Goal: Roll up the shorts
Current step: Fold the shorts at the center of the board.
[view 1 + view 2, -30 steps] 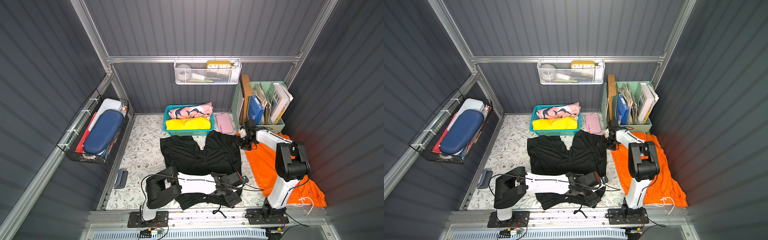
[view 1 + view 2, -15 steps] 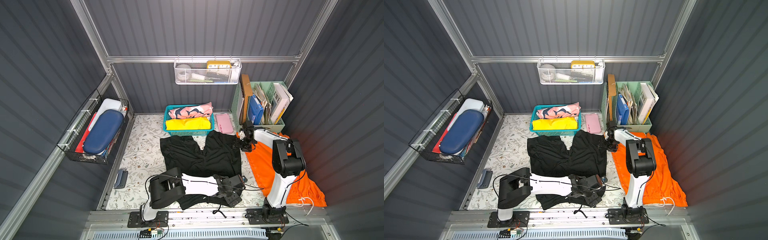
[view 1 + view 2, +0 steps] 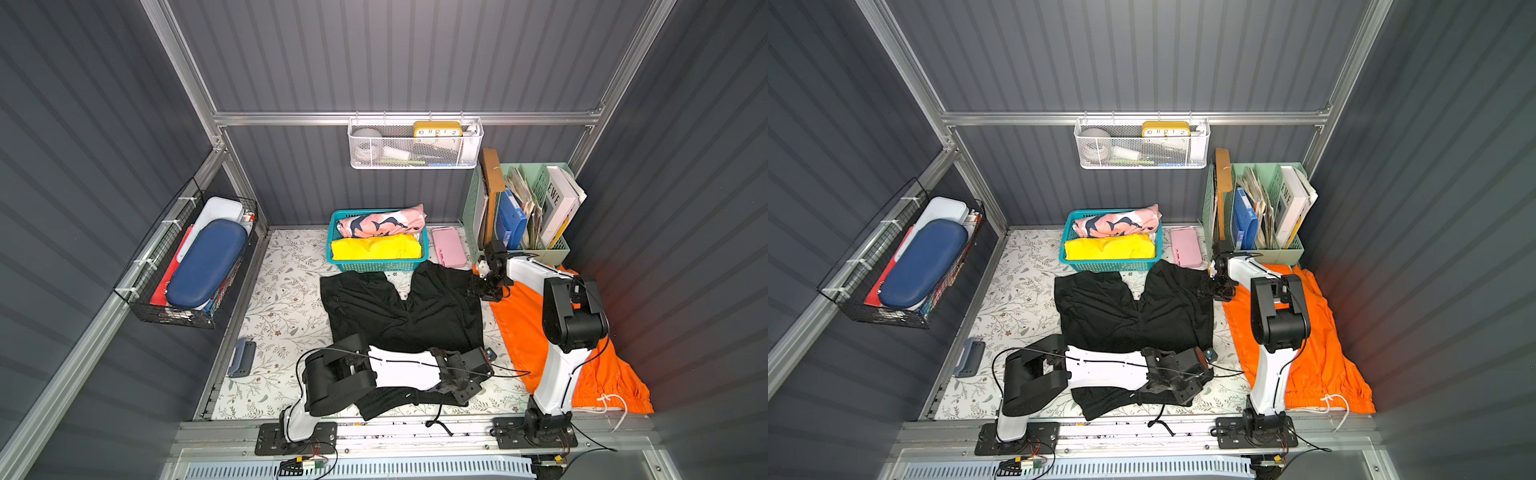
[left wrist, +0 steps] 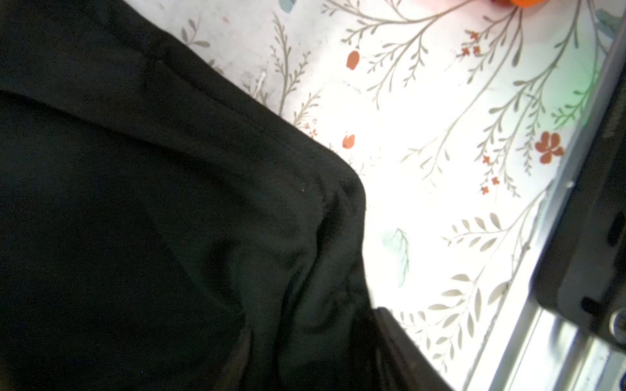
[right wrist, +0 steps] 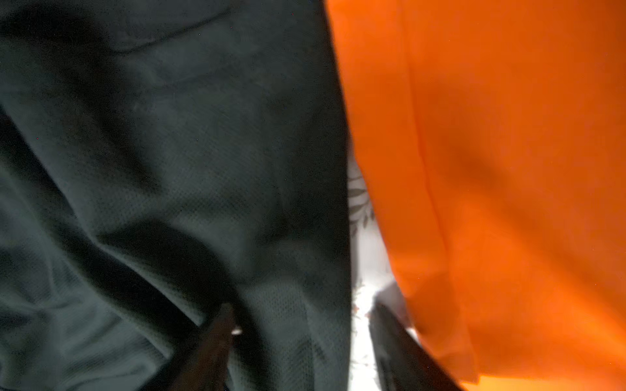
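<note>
The black shorts (image 3: 399, 307) (image 3: 1133, 307) lie flat mid-table, legs toward the back and waistband under my left arm. Their drawstring (image 3: 436, 419) trails over the front rail. The orange shorts (image 3: 523, 332) (image 3: 1325, 332) lie spread along the right side, under my right arm. My left gripper (image 3: 461, 392) (image 4: 315, 338) is down on the near right waistband corner, jaws half closed with bunched black fabric (image 4: 135, 203) between them. My right gripper (image 3: 484, 291) (image 5: 301, 321) is down at the far right leg's edge, open. It straddles the black hem (image 5: 169, 152) beside orange cloth (image 5: 508, 169).
A teal basket (image 3: 376, 264) with yellow and pink cloths stands behind the black shorts, with a pink case (image 3: 449, 247) to its right. A green file holder (image 3: 523, 249) fills the back right corner. A wire basket (image 3: 187, 266) hangs on the left wall.
Both grippers have narrowed their jaws over the black fabric. The right gripper has come slightly nearer along the leg's edge; the left has settled onto the waistband corner.
</note>
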Motion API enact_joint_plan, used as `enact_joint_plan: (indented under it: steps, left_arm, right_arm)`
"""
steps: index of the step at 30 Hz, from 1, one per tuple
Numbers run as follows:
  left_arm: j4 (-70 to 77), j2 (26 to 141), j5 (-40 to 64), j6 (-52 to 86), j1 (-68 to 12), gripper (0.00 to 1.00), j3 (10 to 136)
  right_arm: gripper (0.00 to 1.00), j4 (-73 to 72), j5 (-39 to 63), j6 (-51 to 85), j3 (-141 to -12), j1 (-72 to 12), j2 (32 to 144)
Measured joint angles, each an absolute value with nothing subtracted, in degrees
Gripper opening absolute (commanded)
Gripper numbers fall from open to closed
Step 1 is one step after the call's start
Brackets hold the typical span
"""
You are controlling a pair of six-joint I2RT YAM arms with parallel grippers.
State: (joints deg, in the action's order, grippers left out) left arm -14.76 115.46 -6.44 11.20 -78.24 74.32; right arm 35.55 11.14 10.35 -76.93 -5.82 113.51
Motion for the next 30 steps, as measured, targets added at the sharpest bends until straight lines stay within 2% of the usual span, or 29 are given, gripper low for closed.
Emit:
enact_joint_plan:
  steps: [3, 6, 12, 20, 24, 27, 30]
  left_arm:
    - [-14.9, 115.5, -6.2, 10.9, -78.2, 0.26, 74.3]
    - [-15.0, 115.5, -5.8, 10.0, -78.2, 0.15, 74.3]
    - [-15.5, 115.3, -4.4, 7.4, -78.0, 0.0, 75.0]
    - [-13.9, 114.4, 0.3, 2.2, -78.0, 0.0, 79.5]
    - [-11.5, 112.9, 1.6, 0.1, -78.0, 0.0, 80.6]
    - [-9.1, 110.3, 1.6, 0.0, -78.0, 0.0, 78.8]
    - [-4.4, 104.0, 0.0, 1.0, -78.0, 0.0, 71.3]
  right_arm:
    - [0.27, 35.2, 11.8, 10.5, -76.9, -5.8, 113.8]
    - [0.0, 34.2, 11.8, 11.2, -76.1, -5.8, 113.8]
    - [0.0, 32.6, 11.3, 12.6, -74.7, -5.5, 112.7]
    - [0.0, 31.9, 6.4, 13.0, -71.4, -4.0, 99.4]
    - [0.0, 31.6, 7.1, 12.3, -71.3, -4.0, 92.3]
    - [0.0, 31.7, 9.4, 11.6, -71.3, -4.9, 89.3]
    - [0.0, 32.1, 12.8, 11.0, -71.7, -7.9, 88.4]
